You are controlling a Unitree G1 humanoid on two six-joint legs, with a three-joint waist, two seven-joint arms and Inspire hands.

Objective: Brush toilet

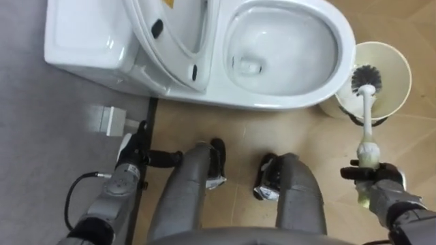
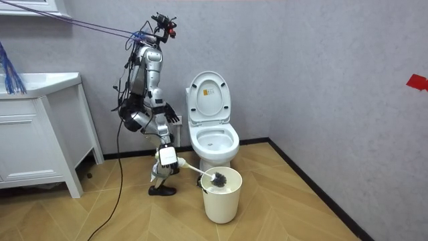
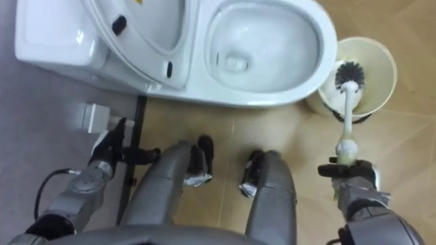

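The white toilet stands in front of me with its lid and seat raised and the bowl bare. My right hand is shut on the white handle of the toilet brush. The brush's dark bristle head sits over the mouth of a cream bucket, to the right of the bowl. In the room view the brush slants down from that hand to the bucket's rim. My left hand hangs low at the left with relaxed fingers, holding nothing.
The cistern is at the upper left against the grey wall. A small white box and a black skirting strip lie by my left hand. A white vanity cabinet stands at the room view's left.
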